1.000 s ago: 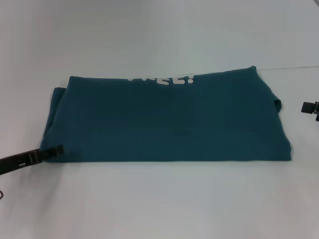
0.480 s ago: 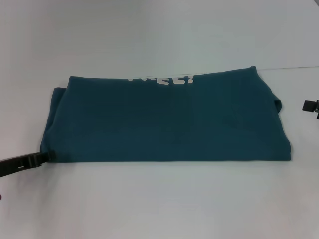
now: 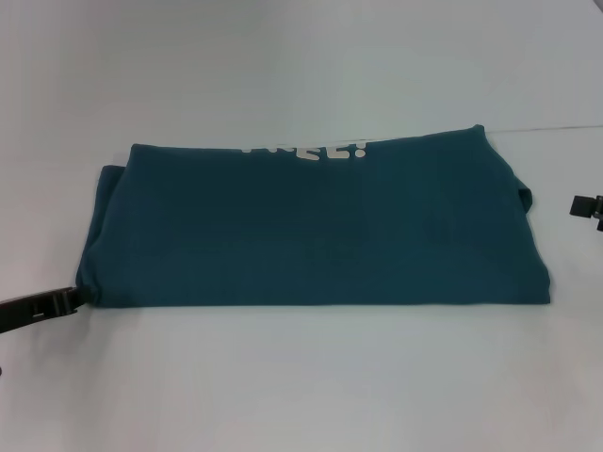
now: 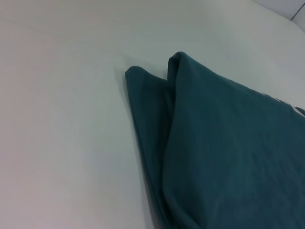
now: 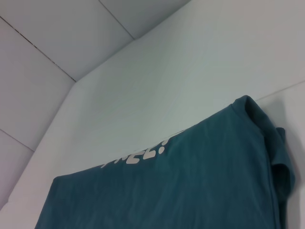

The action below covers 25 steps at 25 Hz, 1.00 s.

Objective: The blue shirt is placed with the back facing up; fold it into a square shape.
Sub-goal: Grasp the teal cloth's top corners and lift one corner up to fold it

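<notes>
Lettering [image 3: 303, 149] at the far fold of the blue shirt [image 3: 311, 231] is half cut off; the shirt lies folded mid-table [image 3: 301, 56]. You see only the left end effector [image 3: 57, 303] tip beside its near-left corner and the right end effector [image 3: 586, 205] at frame edge; the left is nearly closed, the right open.

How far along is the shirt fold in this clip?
Done: the blue shirt lies folded into a wide rectangle, white lettering peeking at its far edge. In hand: the left gripper is closing on the near left corner, the right gripper off to the right. Left: folding the width in to make a square.
</notes>
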Each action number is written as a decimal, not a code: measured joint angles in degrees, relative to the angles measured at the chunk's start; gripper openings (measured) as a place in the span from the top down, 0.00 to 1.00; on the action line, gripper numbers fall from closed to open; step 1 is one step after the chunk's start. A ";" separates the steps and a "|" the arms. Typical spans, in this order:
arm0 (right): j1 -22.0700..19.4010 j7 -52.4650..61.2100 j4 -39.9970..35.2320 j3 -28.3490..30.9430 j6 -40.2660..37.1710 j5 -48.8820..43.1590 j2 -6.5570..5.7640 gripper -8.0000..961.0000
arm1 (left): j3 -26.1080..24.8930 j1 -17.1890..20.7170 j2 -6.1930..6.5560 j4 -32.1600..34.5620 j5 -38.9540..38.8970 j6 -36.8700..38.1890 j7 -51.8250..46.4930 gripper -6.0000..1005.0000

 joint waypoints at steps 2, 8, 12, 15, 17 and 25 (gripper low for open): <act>-0.18 -0.01 0.01 -0.03 0.00 0.00 -0.01 0.06 | 0.02 0.00 0.01 0.00 0.00 -0.01 -0.03 0.93; -0.84 -0.19 0.05 -0.62 -0.10 -0.02 -0.01 0.06 | -0.03 0.32 0.23 0.58 0.09 -0.07 -0.10 0.99; -1.29 -0.75 0.08 -1.21 -1.68 -0.36 -0.02 0.06 | -0.06 1.17 0.29 2.08 0.11 0.50 -0.74 0.99; -1.38 -0.67 -0.04 -1.36 -2.48 -1.84 -0.03 0.06 | 0.08 1.48 0.34 2.73 0.26 1.30 -0.95 0.99; -1.31 -0.51 -0.13 -1.37 -2.69 -3.05 0.00 0.06 | 0.07 1.55 0.35 2.92 0.40 1.53 -0.95 0.99; -0.98 0.87 -0.23 -1.06 -1.45 -6.64 0.00 0.06 | 0.06 1.94 0.35 3.61 0.52 3.74 -0.96 0.99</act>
